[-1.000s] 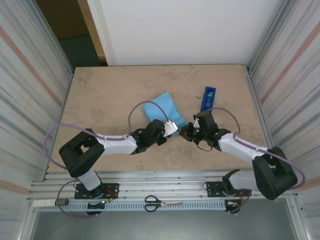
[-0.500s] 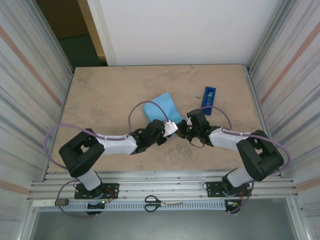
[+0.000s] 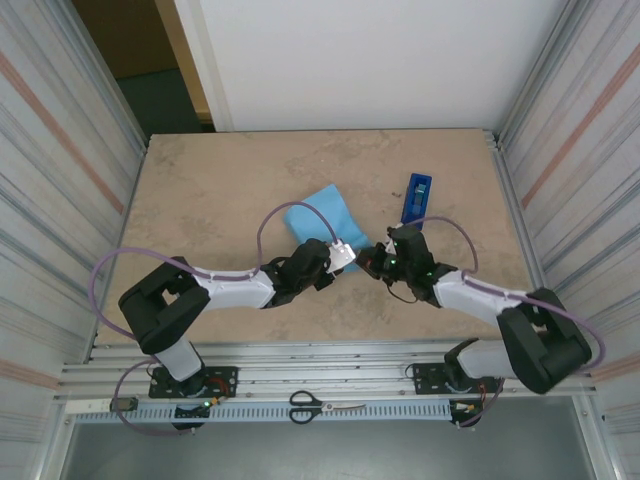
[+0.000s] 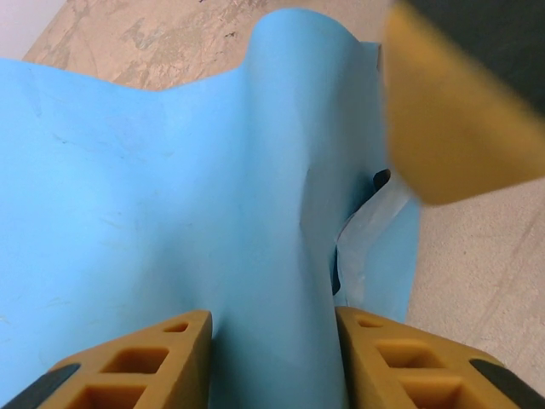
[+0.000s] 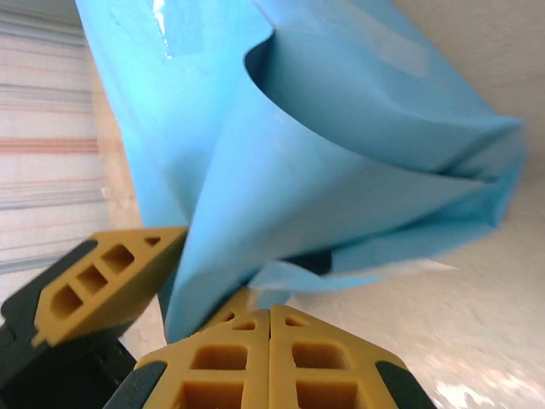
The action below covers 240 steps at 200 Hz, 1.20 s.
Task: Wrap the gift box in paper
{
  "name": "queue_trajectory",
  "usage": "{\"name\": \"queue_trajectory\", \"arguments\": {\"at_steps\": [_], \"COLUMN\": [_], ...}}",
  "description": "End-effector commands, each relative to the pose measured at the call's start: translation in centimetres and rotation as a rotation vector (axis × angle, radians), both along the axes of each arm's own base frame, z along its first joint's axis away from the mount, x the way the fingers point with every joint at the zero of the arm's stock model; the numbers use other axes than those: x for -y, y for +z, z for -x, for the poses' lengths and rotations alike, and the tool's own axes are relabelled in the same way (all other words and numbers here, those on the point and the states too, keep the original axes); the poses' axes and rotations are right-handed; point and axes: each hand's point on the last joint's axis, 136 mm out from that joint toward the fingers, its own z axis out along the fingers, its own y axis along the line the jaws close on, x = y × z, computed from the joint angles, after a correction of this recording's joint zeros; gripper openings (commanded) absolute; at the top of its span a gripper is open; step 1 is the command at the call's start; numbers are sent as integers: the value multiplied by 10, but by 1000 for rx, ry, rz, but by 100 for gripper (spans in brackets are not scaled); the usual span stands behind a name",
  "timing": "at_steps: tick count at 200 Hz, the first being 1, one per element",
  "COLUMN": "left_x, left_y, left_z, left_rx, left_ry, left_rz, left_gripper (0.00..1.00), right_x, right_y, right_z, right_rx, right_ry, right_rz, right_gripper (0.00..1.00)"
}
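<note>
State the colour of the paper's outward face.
Light sky blue; the paper shows it best in the left wrist view.

A robotics lab cell: striped fabric curtains flank a beige stone-look table. Aluminium rails and scissors lie along the table's near edge — a white wall rises beyond its far edge.

gift box hidden under paper; right gripper finger blurred, cropped.

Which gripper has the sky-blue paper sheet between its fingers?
The left gripper: the sky-blue paper sheet fills the gap between its orange fingers; the right gripper has fingers closed together.
</note>
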Motion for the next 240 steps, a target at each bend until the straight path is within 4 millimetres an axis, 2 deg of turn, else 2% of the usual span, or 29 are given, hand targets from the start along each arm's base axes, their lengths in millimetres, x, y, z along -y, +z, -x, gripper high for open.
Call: {"name": "queue_trajectory", "arguments": {"at_steps": [1,15,30,65,101,124,150,190,206,240], "left_x": [-42,-42,-43,-42,-42,-43,-43,-43,-41,-37], "left_y": [-85,-85,-85,-86,-86,-87,-86,-82,-79,-72], "left_z": [46,46,46,46,47,47,47,44,43,41], "left_rx": [-246,-246,-247,-249,-253,-255,-256,-241,-235,-225], "left_ry": [-37,-36,-35,-35,-32,-32,-33,-24,-24,-28], "left_rz": [-255,-256,-255,-254,-251,-252,-253,-253,-248,-234], "left_gripper": [39,39,39,39,39,39,39,39,40,42], "right_x": [24,23,12,-13,-16,-14,-13,25,38,44], "right_y": [-24,-22,-15,-3,-6,-13,-11,-15,-9,9], "right_z": [16,17,13,-10,-40,-48,-35,-4,0,-4], "right_rx": [-48,-43,-28,4,27,13,4,-4,8,31], "right_ry": [-32,-24,13,52,-13,-35,-20,-60,-66,-20], "right_rz": [96,81,48,7,20,29,28,129,159,181], "right_gripper": [2,1,1,0,0,0,0,6,10,23]}}
